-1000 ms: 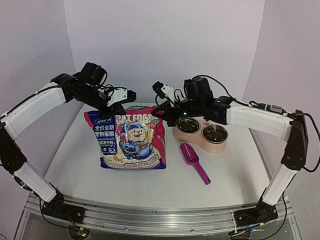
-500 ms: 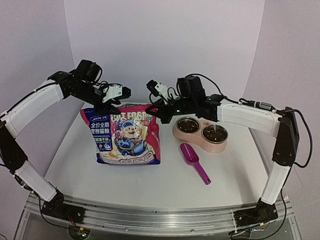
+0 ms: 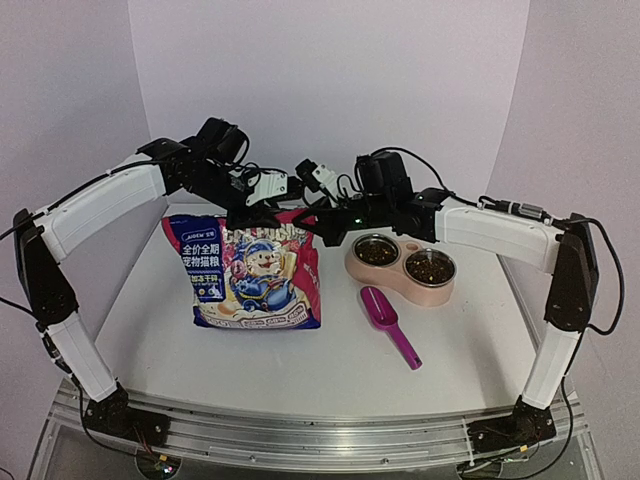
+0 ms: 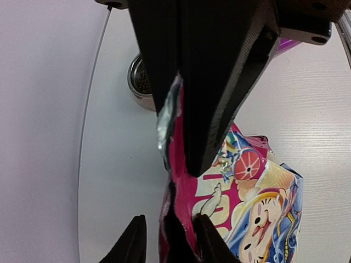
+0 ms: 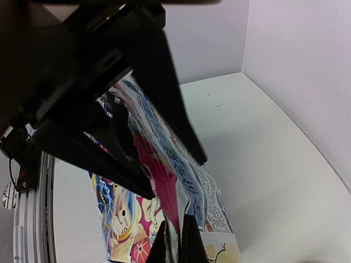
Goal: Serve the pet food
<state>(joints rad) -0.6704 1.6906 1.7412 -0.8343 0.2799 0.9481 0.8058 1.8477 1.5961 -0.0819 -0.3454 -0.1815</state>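
- Scoop [image 3: 388, 322]: magenta, lying loose on the near counter, not held.
- Pouch [image 3: 258, 275]: upright at mid-counter, top edge ragged.
- Left pincer [image 4: 169, 230]: has quit the pouch's left corner and slid along the rim towards the centre. It now straddles the rim, released, probably to regrasp.
- Right pincer [image 5: 175, 238]: clenched on the pouch's right top corner, as before.
- Feeder [image 3: 400, 285]: pink, just behind the scoop. Kibble [image 3: 430, 266] lies in both bowls, so serving looks largely done.
- Counter [image 3: 300, 370]: white, with pale lilac walls [image 3: 330, 90] behind.
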